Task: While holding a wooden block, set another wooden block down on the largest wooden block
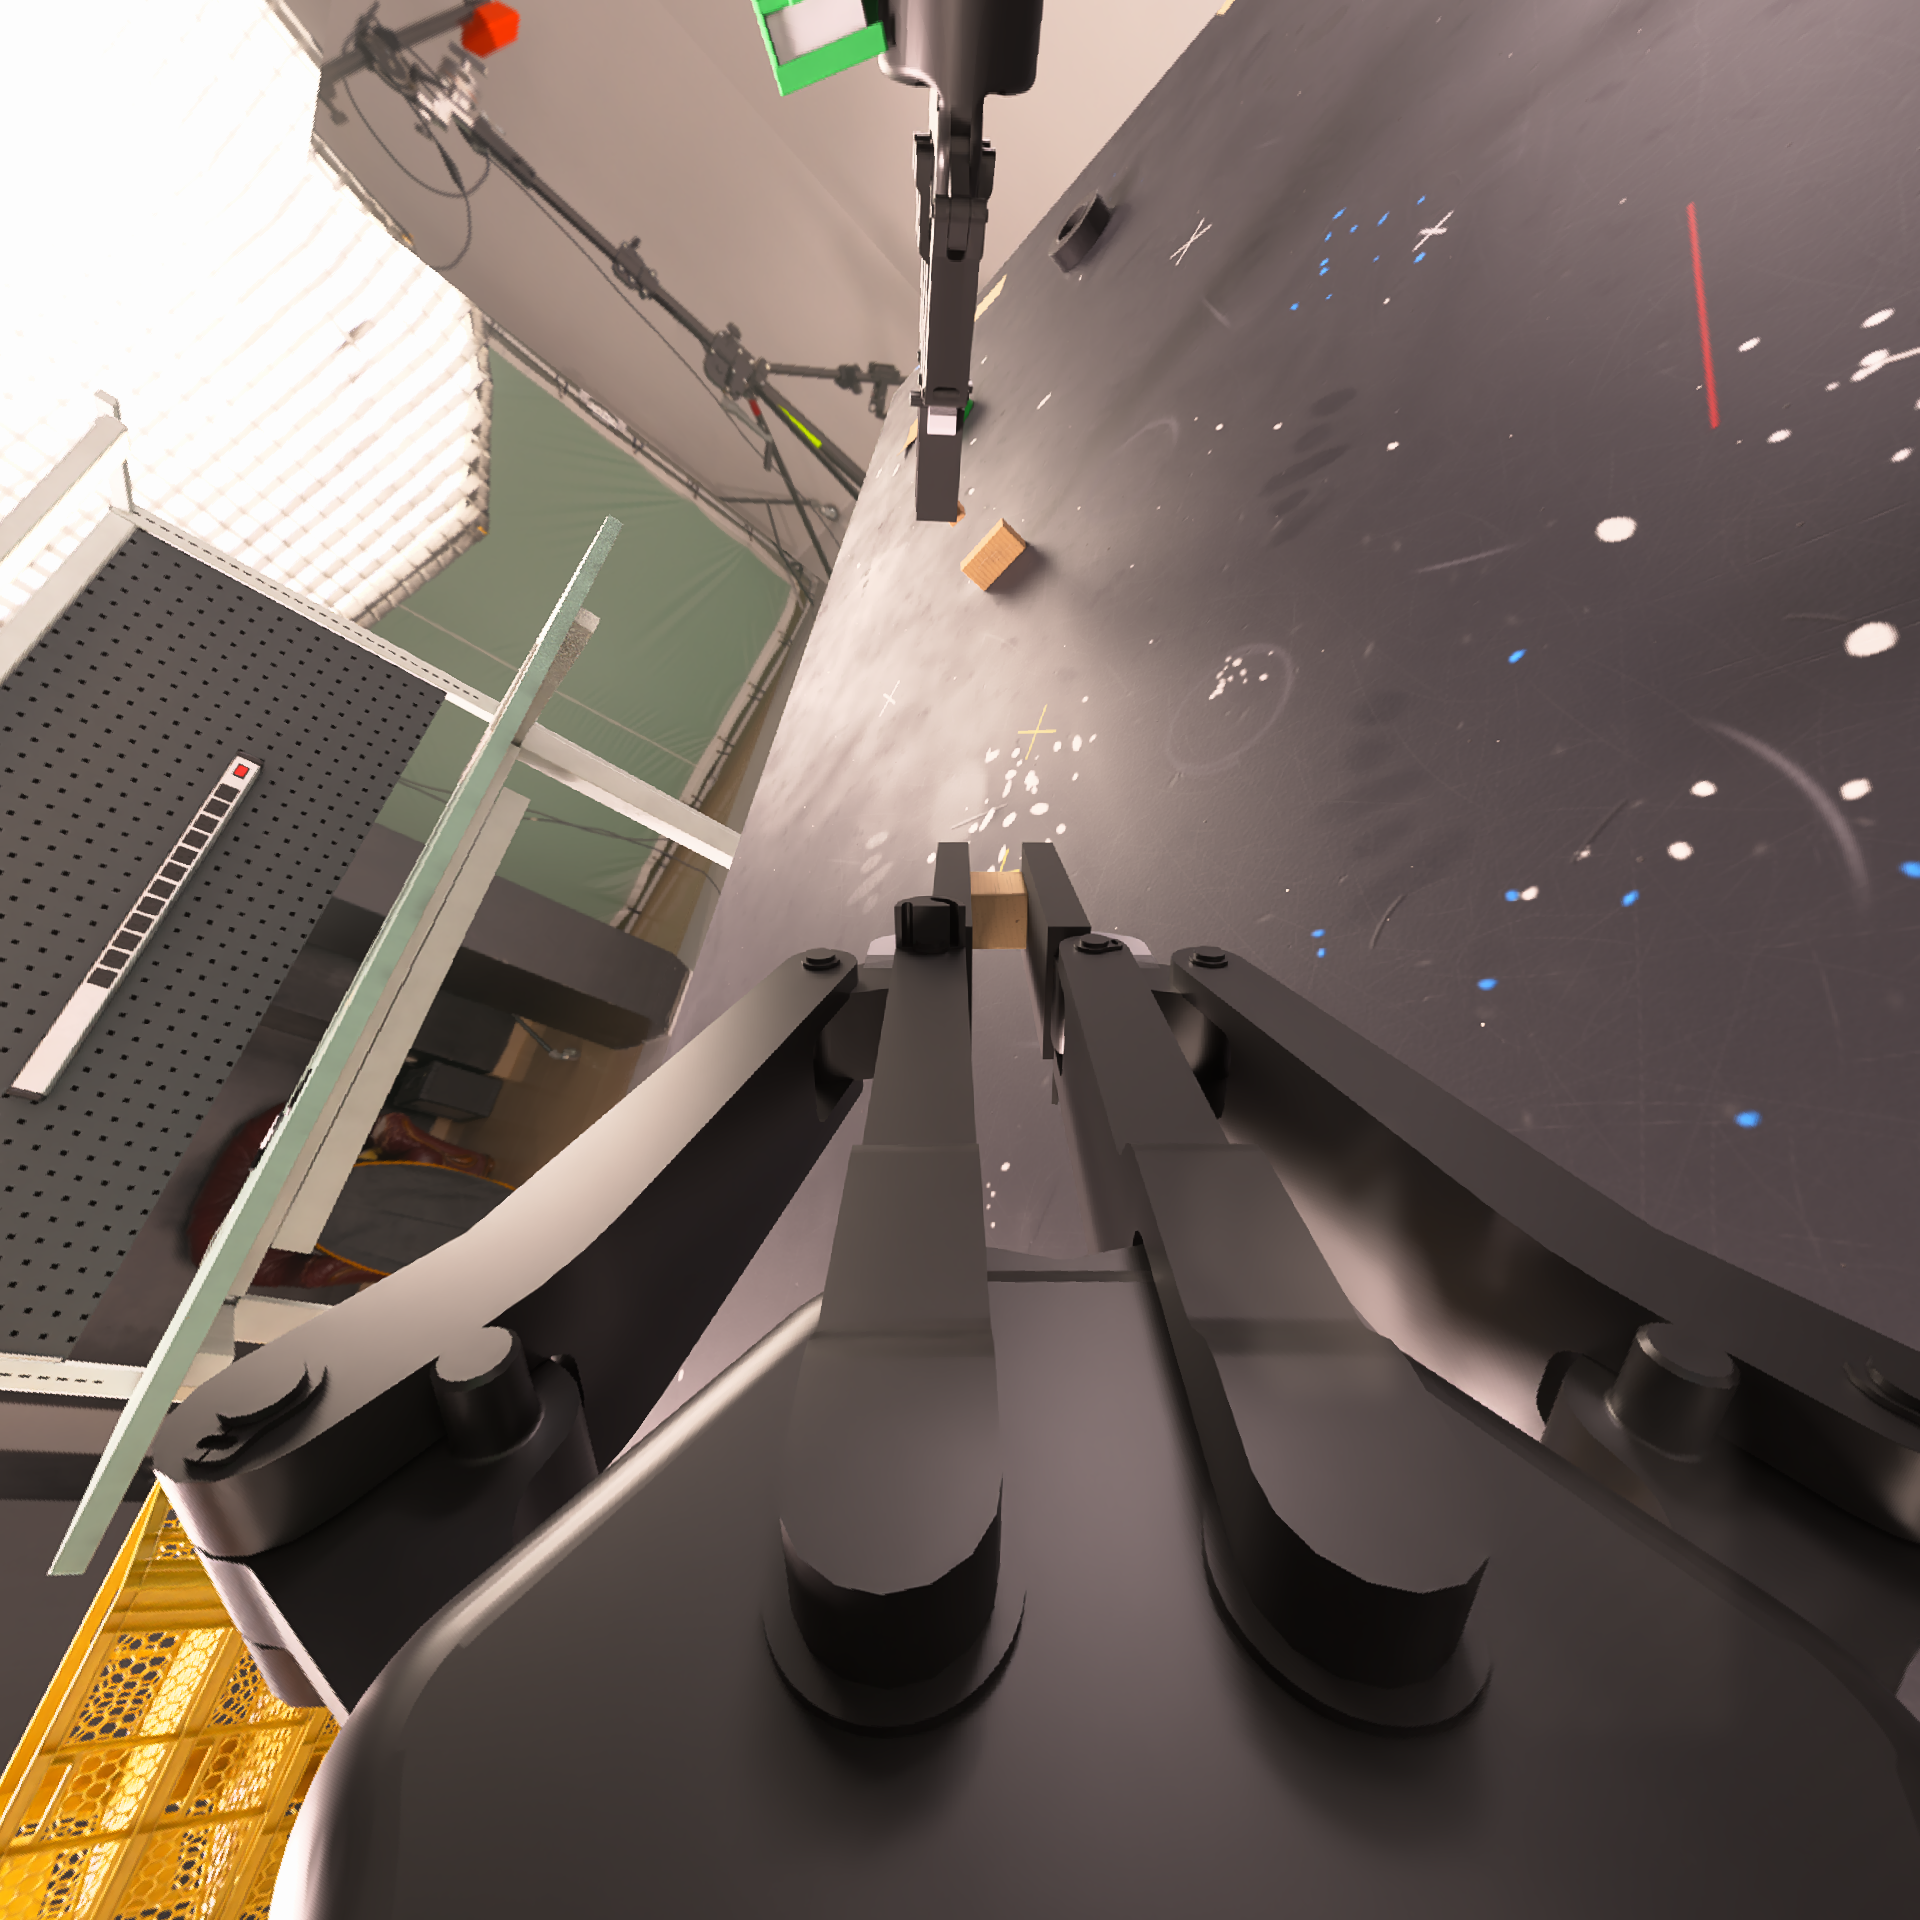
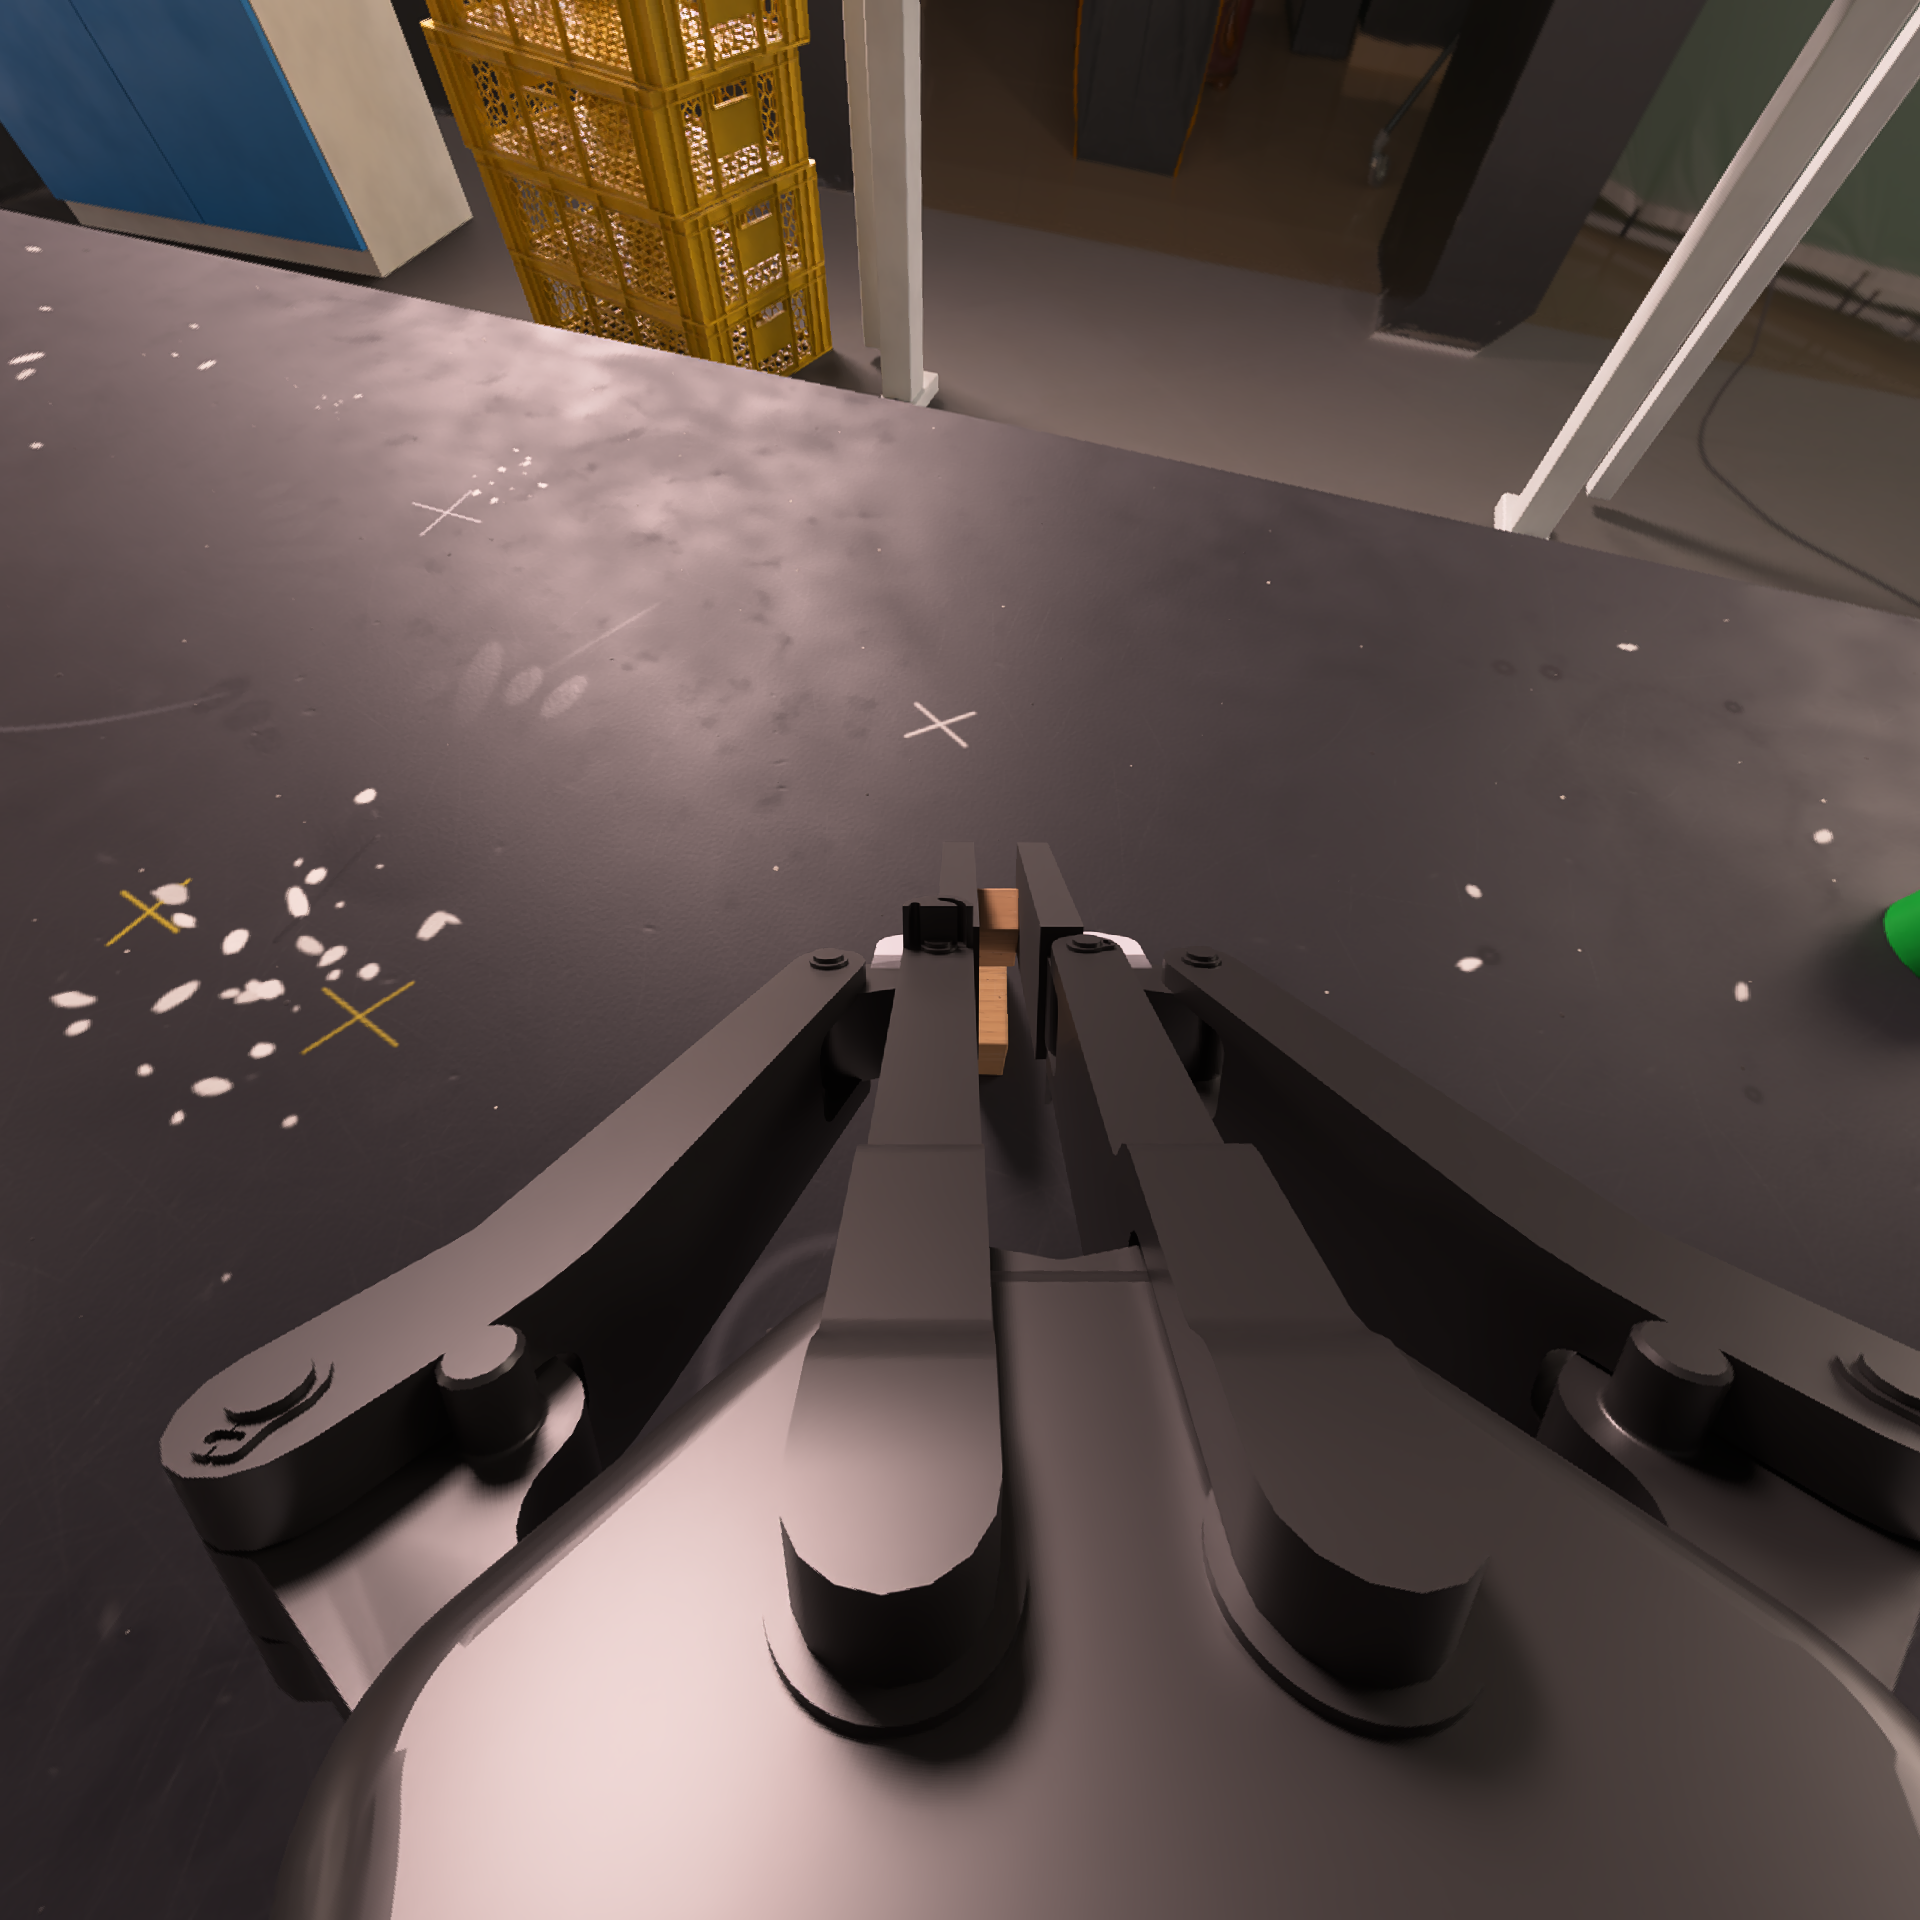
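Observation:
In the left wrist view, my left gripper (image 1: 995, 868) is shut on a small wooden block (image 1: 997, 912), held close to the dark table (image 1: 1455, 727). A second, loose wooden block (image 1: 994, 554) lies on the table ahead of it. My right gripper (image 1: 935, 504) hangs fingers-down just beyond that loose block, with a sliver of wood showing at its tip. In the right wrist view, my right gripper (image 2: 997, 873) is shut on a narrow wooden block (image 2: 995, 997) above the table (image 2: 623, 675). The loose block is partly in that view.
A black cylindrical object (image 1: 1081, 231) sits farther along the table. A green object (image 2: 1907, 930) shows at the right edge of the right wrist view. Stacked yellow crates (image 2: 644, 177), a blue cabinet (image 2: 177, 114) and white frame posts (image 2: 888, 197) stand beyond the table edge.

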Robot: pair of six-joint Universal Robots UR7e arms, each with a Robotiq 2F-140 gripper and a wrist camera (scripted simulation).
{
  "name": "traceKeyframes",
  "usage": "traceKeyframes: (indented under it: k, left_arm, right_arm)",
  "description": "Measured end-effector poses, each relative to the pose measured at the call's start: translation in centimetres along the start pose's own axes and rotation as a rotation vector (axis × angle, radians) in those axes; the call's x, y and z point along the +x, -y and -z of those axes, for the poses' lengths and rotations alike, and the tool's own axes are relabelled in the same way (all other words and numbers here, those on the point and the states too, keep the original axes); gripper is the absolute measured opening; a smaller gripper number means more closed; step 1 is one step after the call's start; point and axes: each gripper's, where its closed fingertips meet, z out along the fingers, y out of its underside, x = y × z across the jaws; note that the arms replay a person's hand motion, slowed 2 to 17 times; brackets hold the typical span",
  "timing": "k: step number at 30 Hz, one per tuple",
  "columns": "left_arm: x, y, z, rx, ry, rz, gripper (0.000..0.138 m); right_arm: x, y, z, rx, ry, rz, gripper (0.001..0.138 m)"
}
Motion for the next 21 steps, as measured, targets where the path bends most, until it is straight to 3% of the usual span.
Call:
traceKeyframes:
  k: [21]
  left_arm:
    - [0.0, 0.1, 0.0, 0.003, 0.003, -0.001, 0.014]
  right_arm:
    - [0.0, -1.1, -1.5, -0.072, -0.022, 0.025, 0.011]
